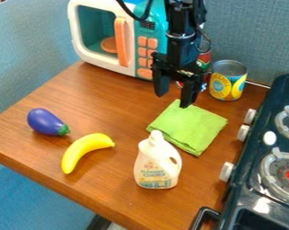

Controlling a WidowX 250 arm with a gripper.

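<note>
Claw (pixel 172 101), spread and empty, upper centre, near green cloth (pixel 189 126); white handled bottle (pixel 158 164), lower centre; banana (pixel 85 149), lower left.

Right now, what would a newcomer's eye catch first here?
Probably the black gripper, hanging with its jaws apart over the back of the table, by the folded lime-green cloth. Next, the bright yellow banana and purple eggplant at left, then the white cleanser bottle upright in front of the cloth.

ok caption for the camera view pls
Black gripper hanging open above a folded green cloth, with a toy microwave behind and a white bottle in front
</note>
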